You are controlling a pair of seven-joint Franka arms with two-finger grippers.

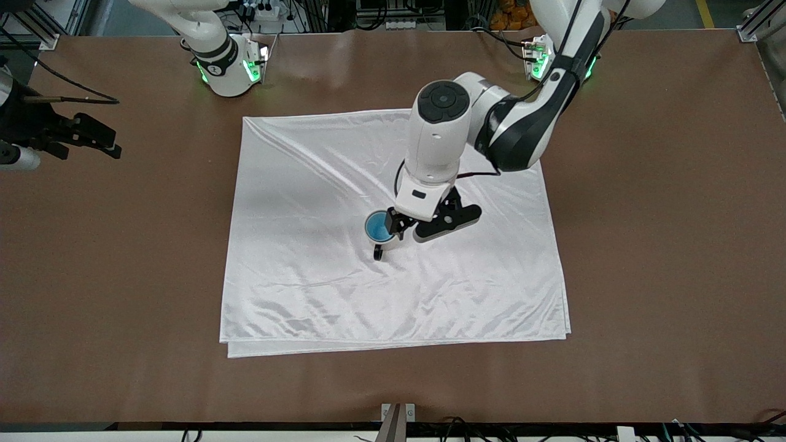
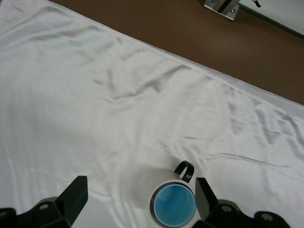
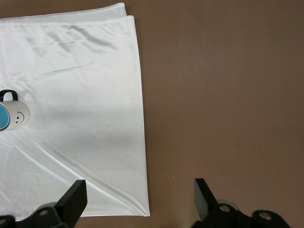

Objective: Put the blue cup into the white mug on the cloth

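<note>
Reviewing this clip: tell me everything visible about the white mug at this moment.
The white mug is a cream-white cylindrical mug with a small dark loop handle; the right wrist view shows a small smiley face printed on its side. It looks glazed, like ceramic. It stands upright near the middle of the cloth, resting on it. The blue cup sits inside it, filling its mouth. The left hand is well above with its fingers spread wide; it grips nothing.

A robotics laboratory: two white robot arm bases (image 1: 230, 67) with green status lights stand bolted along one edge of a broad brown-covered table (image 1: 663, 245). Aluminium frame rails (image 1: 37, 27) and loose cables (image 1: 270, 12) line that same edge.
</note>
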